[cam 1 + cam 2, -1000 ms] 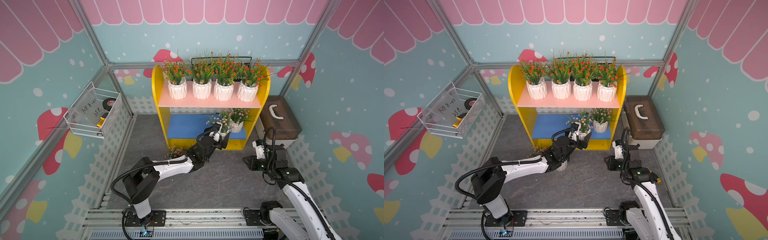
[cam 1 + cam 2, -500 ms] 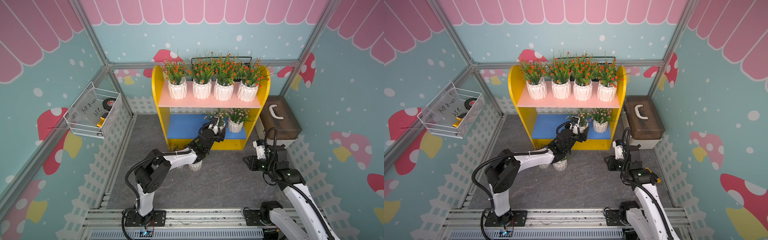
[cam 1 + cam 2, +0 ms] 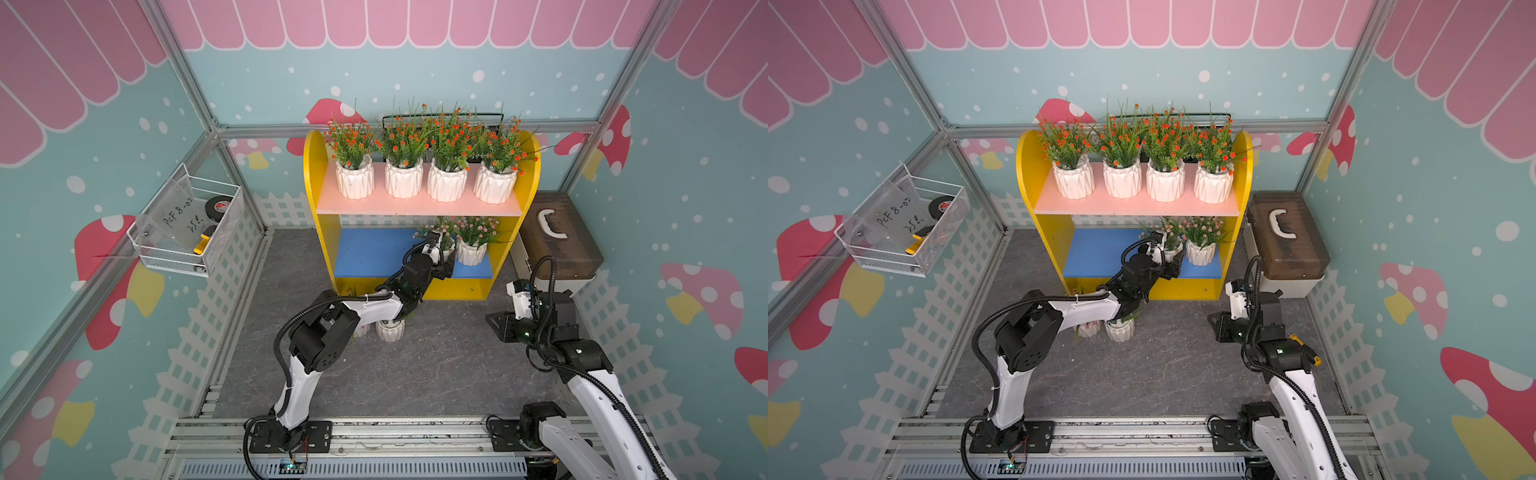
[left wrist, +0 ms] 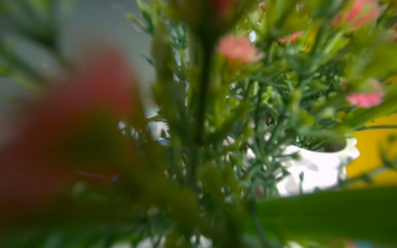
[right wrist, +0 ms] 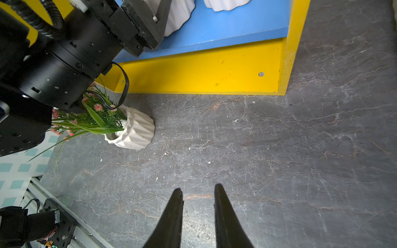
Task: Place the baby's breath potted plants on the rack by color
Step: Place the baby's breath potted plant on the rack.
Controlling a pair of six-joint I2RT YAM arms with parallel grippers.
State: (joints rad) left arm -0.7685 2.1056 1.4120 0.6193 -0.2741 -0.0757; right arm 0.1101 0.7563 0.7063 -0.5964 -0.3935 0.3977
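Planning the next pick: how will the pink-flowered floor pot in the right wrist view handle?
The pink-flowered pot looks rigid, its facets probably grippable. Its thin sprigs likely flop. With its narrowing base, it may tip if pushed.

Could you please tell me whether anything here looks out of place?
Yes: a pink-flowered plant and its neighbour stand on the floor directly under the left arm, which seems to crowd their foliage; both look easy to knock over.

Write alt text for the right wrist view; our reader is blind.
The right gripper, black jaws slightly parted and empty, hovers over grey marbled floor. A white ribbed pot of pink flowers sits by the yellow blue-shelved rack, where the left gripper grips a second white pot.
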